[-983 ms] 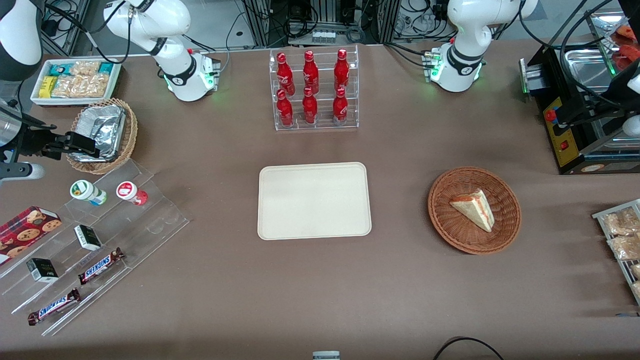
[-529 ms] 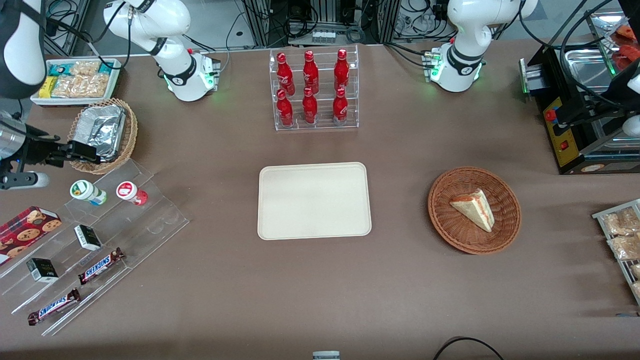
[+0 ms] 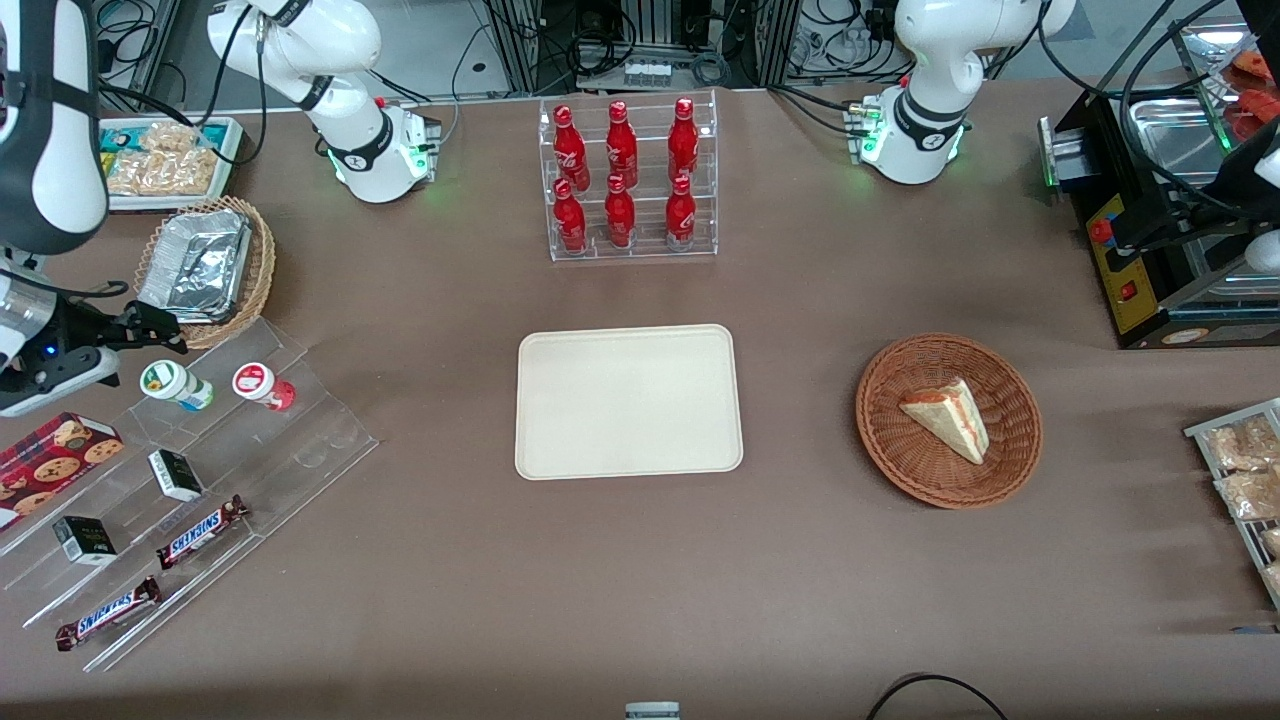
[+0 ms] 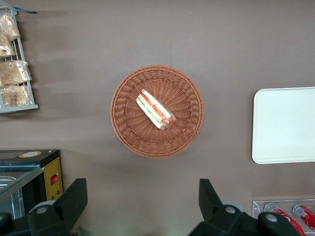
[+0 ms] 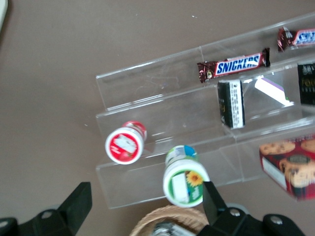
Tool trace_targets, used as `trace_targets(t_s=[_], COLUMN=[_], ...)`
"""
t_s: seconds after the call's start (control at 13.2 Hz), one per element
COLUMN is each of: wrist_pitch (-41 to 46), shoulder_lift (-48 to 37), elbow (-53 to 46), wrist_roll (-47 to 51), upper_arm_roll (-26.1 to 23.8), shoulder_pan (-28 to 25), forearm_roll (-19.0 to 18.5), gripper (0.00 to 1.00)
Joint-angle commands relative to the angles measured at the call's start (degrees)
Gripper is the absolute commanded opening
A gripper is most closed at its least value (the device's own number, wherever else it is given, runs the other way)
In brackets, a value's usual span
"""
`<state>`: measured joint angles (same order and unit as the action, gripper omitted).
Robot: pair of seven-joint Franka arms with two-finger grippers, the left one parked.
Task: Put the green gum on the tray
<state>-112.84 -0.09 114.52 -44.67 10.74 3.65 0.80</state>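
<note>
The green gum [image 3: 175, 384] is a small white bottle with a green-marked lid. It stands on the top step of a clear acrylic rack [image 3: 250, 440], toward the working arm's end of the table. My gripper [image 3: 160, 330] hovers just farther from the front camera than the bottle, open and empty. In the right wrist view the gum [image 5: 184, 177] lies close to one finger of the wide-open gripper [image 5: 146, 196]. The cream tray [image 3: 628, 400] lies empty at the table's middle and also shows in the left wrist view [image 4: 285, 125].
A red-lidded bottle [image 3: 262, 385] stands beside the gum. A wicker basket with a foil container [image 3: 205, 265] is close to the gripper. Snickers bars [image 3: 200, 530], small dark boxes and a cookie box [image 3: 55, 450] fill the rack area. A rack of red bottles [image 3: 628, 180] and a sandwich basket [image 3: 948, 420] stand apart.
My gripper has moved from over the foil basket toward the front camera and now sits close to the green gum. Nothing else has moved.
</note>
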Motion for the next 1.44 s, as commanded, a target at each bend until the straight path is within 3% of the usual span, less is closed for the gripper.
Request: trace_targets(t_s=[0.0, 0.68, 1.21, 1.29, 1.36], wrist_pitch=[-5.6, -17.7, -19.3, -19.4, -19.5], shoulder_lift=[-1.9, -1.8, -0.6, -0.5, -0.5], elbow=[4.6, 13.4, 13.5, 13.5, 13.4], wrist_roll=[-8.3, -12.4, -12.4, -12.4, -12.4], upper_arm_roll=[1.9, 5.2, 5.1, 5.1, 5.1], shoulder_pan=[0.0, 0.0, 0.0, 0.0, 0.0], forearm_roll=[-0.8, 2.1, 2.1, 2.1, 2.1], gripper=[1.00, 1.00, 0.98, 0.93, 0.71])
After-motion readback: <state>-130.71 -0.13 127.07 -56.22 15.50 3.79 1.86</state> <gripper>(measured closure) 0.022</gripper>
